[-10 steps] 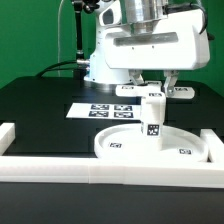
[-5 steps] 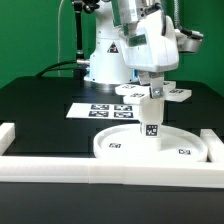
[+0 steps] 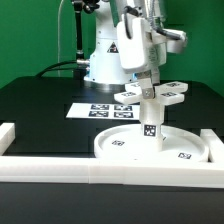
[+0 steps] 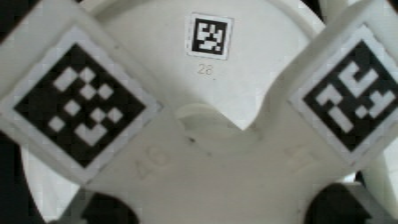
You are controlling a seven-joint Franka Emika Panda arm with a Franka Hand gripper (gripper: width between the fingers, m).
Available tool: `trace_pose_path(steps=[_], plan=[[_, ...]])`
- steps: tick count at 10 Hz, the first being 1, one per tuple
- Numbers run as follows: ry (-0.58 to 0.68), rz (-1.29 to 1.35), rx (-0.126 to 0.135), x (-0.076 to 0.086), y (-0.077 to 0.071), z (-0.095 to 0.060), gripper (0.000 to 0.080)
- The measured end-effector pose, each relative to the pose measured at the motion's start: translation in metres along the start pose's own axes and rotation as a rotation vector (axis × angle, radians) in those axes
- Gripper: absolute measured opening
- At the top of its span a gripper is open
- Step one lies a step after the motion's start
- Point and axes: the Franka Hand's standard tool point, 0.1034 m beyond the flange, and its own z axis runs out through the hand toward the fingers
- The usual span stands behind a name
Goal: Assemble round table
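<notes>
The large round disc (image 3: 120, 146) lies flat at the front of the table. The short cylinder leg (image 3: 152, 122) stands upright on it. The cross-shaped foot piece (image 3: 170, 93) sits on top of the leg, its tagged arms spread out. My gripper (image 3: 148, 84) comes down at a slight tilt on the foot's middle and is shut on it. In the wrist view the foot piece (image 4: 196, 150) fills the picture with a tagged arm on each side, the disc (image 4: 160, 30) shows beyond it, and my gripper (image 4: 222, 205) has dark fingertips (image 4: 111, 208) either side of the foot's hub.
The marker board (image 3: 95, 110) lies behind the disc on the black table. Long white border rails run along the front (image 3: 90, 167), the exterior view's left (image 3: 8, 133) and right (image 3: 214, 140). The robot's base (image 3: 100, 60) stands at the back.
My wrist has turned about its vertical axis while staying over the leg, and the foot piece's arms have swung round with it. The disc and leg have turned a little in place.
</notes>
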Motion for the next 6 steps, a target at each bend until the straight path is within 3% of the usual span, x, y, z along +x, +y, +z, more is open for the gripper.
trace_pose_path(steps=[3, 4, 6], plan=[[0.001, -0.009, -0.001, 0.000, 0.001, 0.001, 0.0453], [0.000, -0.022, -0.007, -0.001, 0.001, 0.001, 0.0596], [-0.019, -0.060, -0.029, -0.010, 0.003, -0.010, 0.0633]])
